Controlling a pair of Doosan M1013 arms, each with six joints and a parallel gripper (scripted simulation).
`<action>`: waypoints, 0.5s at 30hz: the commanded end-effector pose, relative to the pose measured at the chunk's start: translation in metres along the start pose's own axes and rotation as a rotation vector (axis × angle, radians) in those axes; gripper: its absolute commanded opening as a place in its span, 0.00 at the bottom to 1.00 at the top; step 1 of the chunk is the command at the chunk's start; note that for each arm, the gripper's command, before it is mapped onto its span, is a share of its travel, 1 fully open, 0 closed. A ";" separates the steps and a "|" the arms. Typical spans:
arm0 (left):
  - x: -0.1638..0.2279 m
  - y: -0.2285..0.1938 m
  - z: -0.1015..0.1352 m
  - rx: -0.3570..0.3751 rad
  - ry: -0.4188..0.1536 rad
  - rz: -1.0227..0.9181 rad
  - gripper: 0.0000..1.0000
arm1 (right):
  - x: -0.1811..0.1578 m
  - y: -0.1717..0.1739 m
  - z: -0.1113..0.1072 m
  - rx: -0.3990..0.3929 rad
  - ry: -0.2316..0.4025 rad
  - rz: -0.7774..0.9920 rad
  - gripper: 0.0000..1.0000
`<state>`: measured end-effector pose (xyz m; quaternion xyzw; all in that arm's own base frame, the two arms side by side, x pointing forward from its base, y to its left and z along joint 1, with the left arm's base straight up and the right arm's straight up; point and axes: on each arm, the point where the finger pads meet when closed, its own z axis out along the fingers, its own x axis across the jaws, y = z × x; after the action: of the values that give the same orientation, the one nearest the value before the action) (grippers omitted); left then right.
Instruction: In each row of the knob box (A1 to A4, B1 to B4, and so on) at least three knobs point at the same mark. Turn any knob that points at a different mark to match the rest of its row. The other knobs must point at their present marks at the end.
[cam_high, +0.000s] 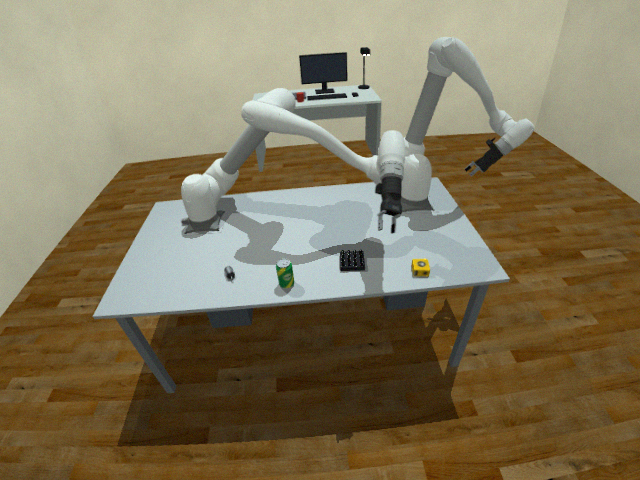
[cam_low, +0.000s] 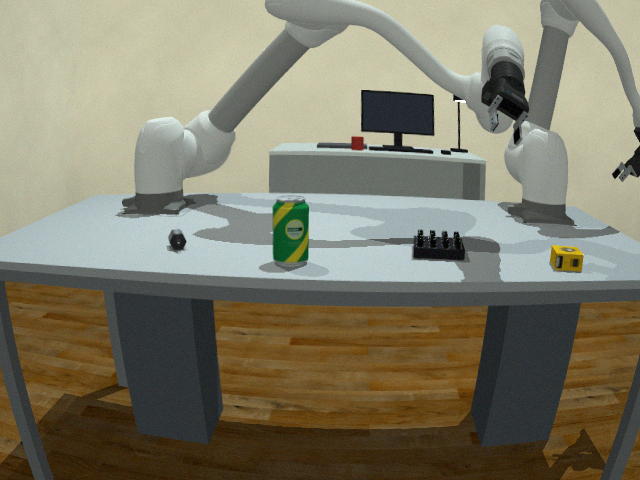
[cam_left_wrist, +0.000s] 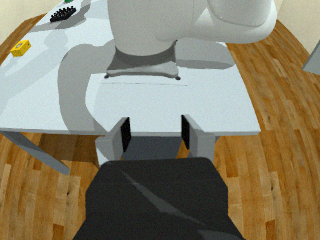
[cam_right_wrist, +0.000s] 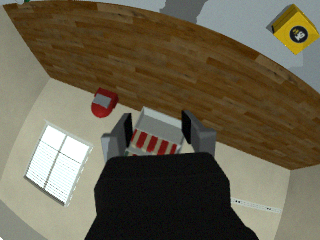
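Observation:
The black knob box sits on the table right of its middle in the top and exterior views, with rows of small upright knobs on top. Their marks and pointing directions are too small to read. My right gripper is open and empty, high above the table behind and to the right of the box in the top view; the box is outside its wrist view. My left gripper is open and empty, beyond the table's right side, far from the box.
A yellow block lies right of the box in the top and exterior views. A green can stands left of it, and a small dark cylinder lies farther left.

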<state>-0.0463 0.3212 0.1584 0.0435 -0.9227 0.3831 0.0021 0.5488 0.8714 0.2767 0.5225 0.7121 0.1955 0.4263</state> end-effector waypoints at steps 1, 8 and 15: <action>0.000 0.000 0.000 -0.001 0.000 0.000 1.00 | -0.002 -0.026 0.013 0.076 0.034 0.134 1.00; 0.000 0.000 0.000 -0.001 0.000 0.000 1.00 | -0.003 -0.068 0.027 0.211 0.048 0.344 1.00; 0.000 0.000 0.000 -0.001 0.000 0.000 1.00 | -0.006 -0.113 0.037 0.371 0.031 0.595 1.00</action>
<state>-0.0463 0.3212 0.1584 0.0435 -0.9227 0.3831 0.0021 0.5208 0.8250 0.1889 0.7370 0.5910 0.1885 0.2684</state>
